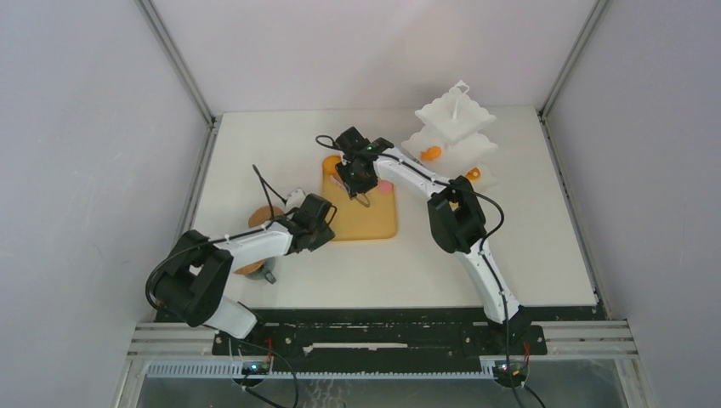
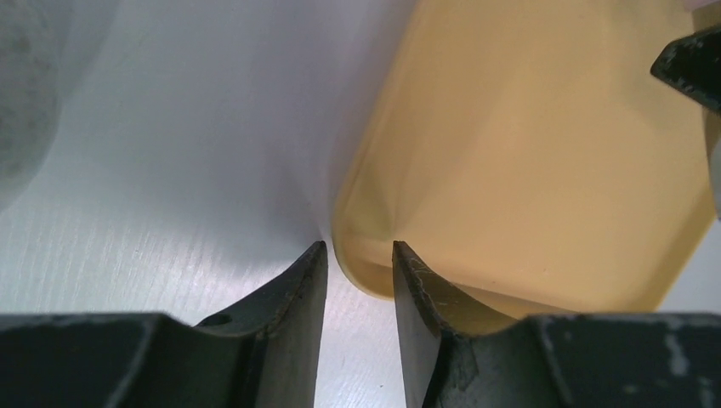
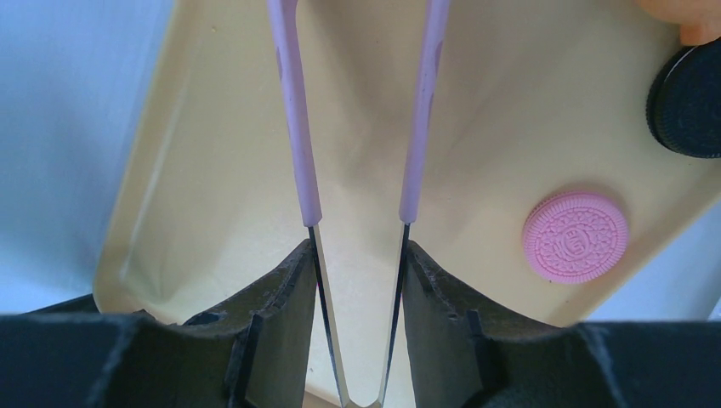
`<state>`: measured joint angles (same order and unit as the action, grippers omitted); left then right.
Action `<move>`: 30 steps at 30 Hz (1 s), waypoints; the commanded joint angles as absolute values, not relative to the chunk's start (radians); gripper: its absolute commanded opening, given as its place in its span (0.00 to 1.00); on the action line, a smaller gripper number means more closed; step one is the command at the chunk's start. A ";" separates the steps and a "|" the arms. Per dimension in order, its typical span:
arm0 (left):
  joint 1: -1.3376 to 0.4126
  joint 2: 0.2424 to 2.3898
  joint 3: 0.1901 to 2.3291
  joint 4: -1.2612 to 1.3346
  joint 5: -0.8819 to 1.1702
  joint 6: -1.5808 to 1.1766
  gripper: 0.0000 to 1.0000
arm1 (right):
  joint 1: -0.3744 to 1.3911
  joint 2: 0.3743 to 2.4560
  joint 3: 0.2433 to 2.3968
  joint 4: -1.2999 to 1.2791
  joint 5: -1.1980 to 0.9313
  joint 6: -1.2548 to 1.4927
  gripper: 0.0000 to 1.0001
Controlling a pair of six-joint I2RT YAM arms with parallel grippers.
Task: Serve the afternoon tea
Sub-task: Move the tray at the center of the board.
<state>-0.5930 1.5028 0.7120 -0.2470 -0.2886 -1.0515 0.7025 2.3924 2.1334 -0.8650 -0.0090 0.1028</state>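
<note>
Gripping pink tongs (image 3: 292, 127) over the yellow tray (image 3: 212, 170)

The right gripper (image 3: 357, 251) clamps the tongs near their joined end, and their arms run straight away from the wrist. Its camera shows the pink round (image 3: 575, 236) lying flat, face up, by the tray's rim; overhead it is a mere speck. The black round (image 3: 687, 100) is cut off by the frame. The left gripper (image 2: 357, 251), slightly parted, holds the tray's rim at the corner.

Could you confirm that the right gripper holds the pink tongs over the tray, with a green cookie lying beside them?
Not quite: the cookie beside the tongs is pink, not green, as the right wrist view shows. Otherwise yes: the right gripper holds the pink tongs over the tray.
</note>
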 commanded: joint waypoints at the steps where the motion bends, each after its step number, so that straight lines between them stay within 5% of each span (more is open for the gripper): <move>1: -0.603 1.511 0.625 -0.350 -0.208 -1.071 0.38 | 0.709 2.390 2.184 -0.843 -0.026 0.105 0.48; 11: -0.625 1.441 0.565 -0.392 -0.174 -1.053 0.28 | 0.719 2.414 2.233 -0.847 -0.038 0.097 0.48; 30: -0.647 1.310 0.489 -0.486 -0.163 -0.993 0.26 | 0.752 2.433 2.223 -0.825 -0.018 0.105 0.48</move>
<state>-0.6331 1.3075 0.5537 -0.2989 -0.1947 -1.0622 0.7441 2.4374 2.2032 -0.8726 -0.0273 0.1020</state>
